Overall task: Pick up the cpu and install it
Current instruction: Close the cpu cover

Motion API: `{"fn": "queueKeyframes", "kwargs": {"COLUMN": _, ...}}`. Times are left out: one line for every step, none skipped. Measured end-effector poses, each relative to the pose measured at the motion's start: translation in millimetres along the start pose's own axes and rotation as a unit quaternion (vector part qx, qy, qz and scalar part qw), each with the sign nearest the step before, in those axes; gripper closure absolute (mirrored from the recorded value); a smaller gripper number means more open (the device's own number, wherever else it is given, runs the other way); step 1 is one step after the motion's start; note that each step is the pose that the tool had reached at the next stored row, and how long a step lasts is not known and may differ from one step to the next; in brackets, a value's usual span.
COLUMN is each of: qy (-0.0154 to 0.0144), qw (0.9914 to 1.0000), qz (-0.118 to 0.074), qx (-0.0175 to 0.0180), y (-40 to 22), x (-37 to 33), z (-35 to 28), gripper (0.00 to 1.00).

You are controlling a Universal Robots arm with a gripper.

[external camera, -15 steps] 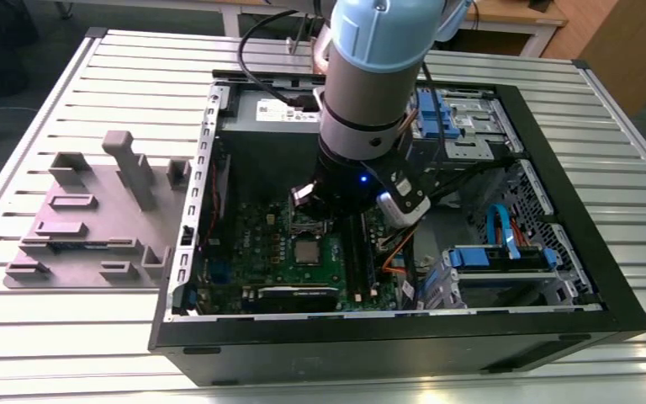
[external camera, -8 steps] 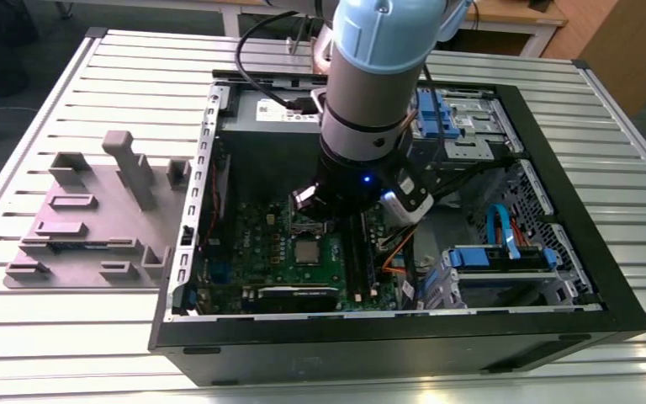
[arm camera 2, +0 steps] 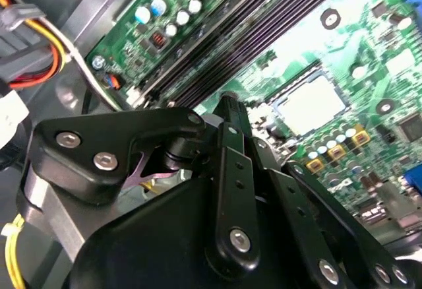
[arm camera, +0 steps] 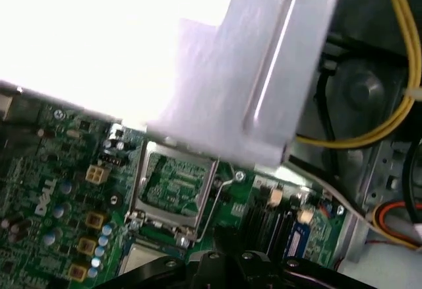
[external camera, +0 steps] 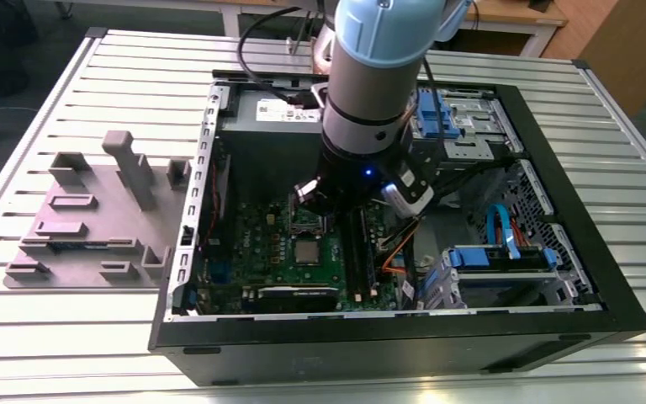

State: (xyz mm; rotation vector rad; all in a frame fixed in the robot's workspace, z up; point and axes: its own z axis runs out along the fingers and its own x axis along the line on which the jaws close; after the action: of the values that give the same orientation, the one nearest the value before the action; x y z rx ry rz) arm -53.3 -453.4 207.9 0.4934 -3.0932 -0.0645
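Exterior view, cpu [external camera: 304, 251] on motherboard [external camera: 258, 254], inside case [external camera: 390, 347]

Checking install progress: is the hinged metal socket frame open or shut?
Open. In the first wrist view the socket frame lies flipped back beside the cpu, with the green board showing through its window.

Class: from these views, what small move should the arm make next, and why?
Probably slide the claw across until it is centred above the cpu: the cpu lies flat on the green board, beside the claw, not under it.
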Motion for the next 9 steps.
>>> {"fn": "queueKeyframes", "kwargs": {"qy": -0.0001, "qw": 1.00000, "qz": 0.000, "qx": -0.0004, "y": 1.8, "x": -0.6, "z": 0.1, "gripper": 0.89}}
{"fn": "queueKeyframes", "kwargs": {"qy": -0.0003, "qw": 1.00000, "qz": 0.000, "qx": -0.0009, "y": 3.3, "x": -1.1, "z": 0.4, "gripper": 0.89}}
{"fn": "queueKeyframes", "kwargs": {"qy": -0.0004, "qw": 1.00000, "qz": 0.000, "qx": -0.0010, "y": 4.3, "x": -1.4, "z": 1.1, "gripper": 0.89}}
{"fn": "queueKeyframes", "kwargs": {"qy": -0.0004, "qw": 1.00000, "qz": -0.001, "qx": -0.0011, "y": 5.2, "x": -1.7, "z": 2.0, "gripper": 0.89}}
{"fn": "queueKeyframes", "kwargs": {"qy": -0.0004, "qw": 1.00000, "qz": -0.001, "qx": -0.0011, "y": 6.3, "x": -2.0, "z": 3.0, "gripper": 0.89}}
{"fn": "queueKeyframes", "kwargs": {"qy": -0.0003, "qw": 1.00000, "qz": -0.001, "qx": -0.0010, "y": 7.5, "x": -2.2, "z": 3.7, "gripper": 0.89}}
{"fn": "queueKeyframes", "kwargs": {"qy": -0.0003, "qw": 1.00000, "qz": -0.001, "qx": -0.0010, "y": 9.1, "x": -2.5, "z": 4.4, "gripper": 0.89}}
{"fn": "queueKeyframes", "kwargs": {"qy": -0.0004, "qw": 1.00000, "qz": -0.001, "qx": -0.0010, "y": 11.0, "x": -2.8, "z": 5.0, "gripper": 0.89}}
{"fn": "queueKeyframes", "kwargs": {"qy": -0.0003, "qw": 1.00000, "qz": -0.001, "qx": -0.0009, "y": 12.9, "x": -3.1, "z": 5.5, "gripper": 0.89}}
